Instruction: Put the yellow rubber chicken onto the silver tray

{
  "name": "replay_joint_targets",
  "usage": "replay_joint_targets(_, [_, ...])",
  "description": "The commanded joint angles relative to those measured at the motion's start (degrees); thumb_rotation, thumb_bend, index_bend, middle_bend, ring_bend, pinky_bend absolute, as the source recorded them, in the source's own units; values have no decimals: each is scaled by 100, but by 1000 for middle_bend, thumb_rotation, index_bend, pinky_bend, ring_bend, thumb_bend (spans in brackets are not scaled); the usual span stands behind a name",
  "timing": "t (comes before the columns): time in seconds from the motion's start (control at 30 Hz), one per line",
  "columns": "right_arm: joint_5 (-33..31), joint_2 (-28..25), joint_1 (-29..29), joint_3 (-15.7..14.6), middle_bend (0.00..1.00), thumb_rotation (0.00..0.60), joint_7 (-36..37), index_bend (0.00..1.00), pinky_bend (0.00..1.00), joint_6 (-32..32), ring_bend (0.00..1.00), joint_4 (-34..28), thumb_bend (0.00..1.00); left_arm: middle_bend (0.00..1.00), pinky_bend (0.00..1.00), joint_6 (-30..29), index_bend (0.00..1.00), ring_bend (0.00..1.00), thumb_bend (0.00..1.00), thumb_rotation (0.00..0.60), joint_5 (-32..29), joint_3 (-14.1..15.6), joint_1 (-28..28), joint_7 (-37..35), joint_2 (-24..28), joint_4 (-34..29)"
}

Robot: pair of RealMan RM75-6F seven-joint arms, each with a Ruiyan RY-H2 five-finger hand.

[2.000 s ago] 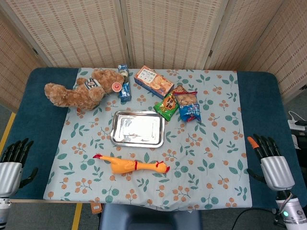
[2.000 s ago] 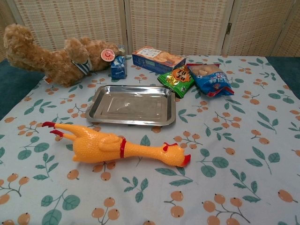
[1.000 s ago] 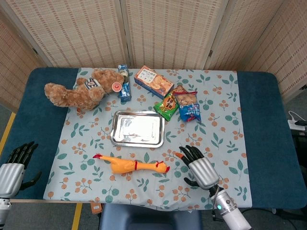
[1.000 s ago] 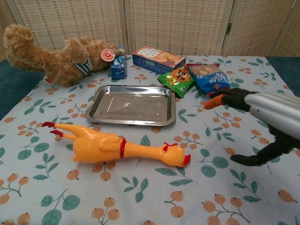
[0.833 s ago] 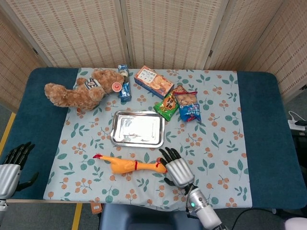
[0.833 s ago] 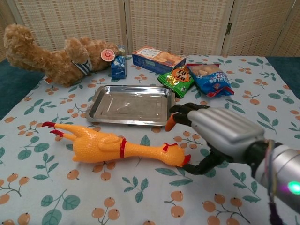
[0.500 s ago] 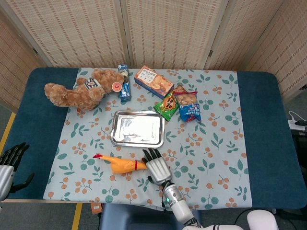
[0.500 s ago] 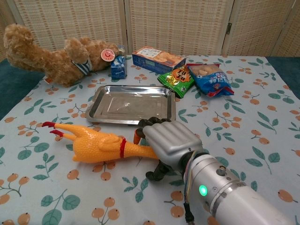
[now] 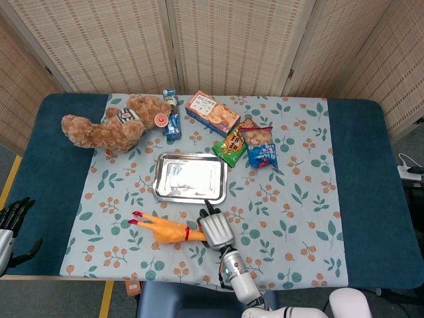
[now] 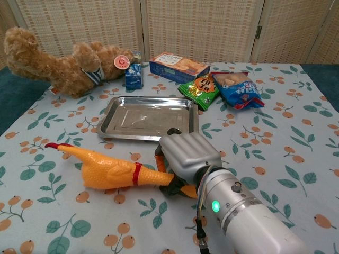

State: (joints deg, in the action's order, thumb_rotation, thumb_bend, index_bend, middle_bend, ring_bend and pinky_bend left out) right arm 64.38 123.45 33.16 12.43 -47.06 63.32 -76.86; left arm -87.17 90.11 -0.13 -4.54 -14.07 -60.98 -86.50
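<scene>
The yellow rubber chicken [image 9: 162, 230] [image 10: 106, 169] lies on the flowered cloth in front of the silver tray [image 9: 189, 177] [image 10: 106, 124], its red feet pointing left. My right hand [image 9: 213, 230] [image 10: 185, 156] grips the chicken's neck and head end, fingers curled around it. The head is mostly hidden under the hand, with only an orange bit showing below it. The tray holds nothing. My left hand [image 9: 6, 225] hangs off the table's left front corner, fingers apart and holding nothing; only the head view shows it.
Behind the tray lie a brown teddy bear [image 9: 109, 124] [image 10: 58, 61], a small blue carton [image 9: 172, 119], a biscuit box [image 9: 212, 112] [image 10: 177, 66], a green snack bag [image 9: 230, 147] and a blue snack bag [image 9: 260, 147] [image 10: 241, 89].
My right hand swept in from the right front corner to the chicken's head and closed on its neck. The chicken has turned slightly, feet swinging up-left. My left hand barely moved.
</scene>
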Motion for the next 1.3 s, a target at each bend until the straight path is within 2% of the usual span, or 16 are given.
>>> replay_joint_targets(0.03, [33,-59,8,23,408,600,31,777,465,93,314,-86,243,0,92,-4,0,0,359,600,27,6,-5,39,-8,-6])
replay_joint_targets(0.17, [250,-325,-49,10,499,600,228,840,547,303,442,-433,244,0,92,18,0,0,364,600,58,5,-31,107,-66,49])
replay_joint_targets(0.33, [359,-758,-110,46,541,600,398,873,611,422,521,-937,244,15,107,-33,12,5,380,600,181,-21,-93,101,-261,149])
replay_joint_targets(0.4, [344,-869,-102,104,544,600,470,874,616,416,525,-1058,244,65,149,-265,9,59,367,600,545,26,-133,-354,-393,207])
replay_joint_targets(0.5, [203,-1010,-82,236,547,600,613,874,618,353,526,-1218,244,151,231,-600,0,140,345,600,1118,254,-166,-1502,-578,270])
replay_joint_targets(0.6, [92,-1115,-28,334,548,600,673,876,633,299,538,-1297,244,188,259,-581,9,168,339,600,1311,436,-192,-1845,-690,151])
replay_joint_targets(0.77, [197,-1114,16,408,548,600,990,876,654,423,547,-1281,244,168,266,31,2,158,329,600,1346,504,-463,-1150,-629,-608])
replay_joint_targets(0.93, [287,-939,125,453,548,600,1150,876,671,512,553,-1134,244,29,232,1052,0,46,324,600,970,419,-942,-574,-359,-1482])
replay_joint_targets(1.0, [263,-859,194,482,548,600,1129,876,671,510,553,-1065,244,1,200,1366,0,7,324,600,611,228,-1110,-201,-377,-1741])
replay_joint_targets(1.17, [136,-626,346,587,549,600,1053,876,671,533,553,-893,244,0,130,1993,0,0,316,600,-330,-207,-1479,944,-565,-2065])
replay_joint_targets(1.3, [31,-539,423,640,548,600,968,876,671,559,553,-873,244,0,103,2069,0,0,309,600,-871,-469,-1656,1987,-864,-2028])
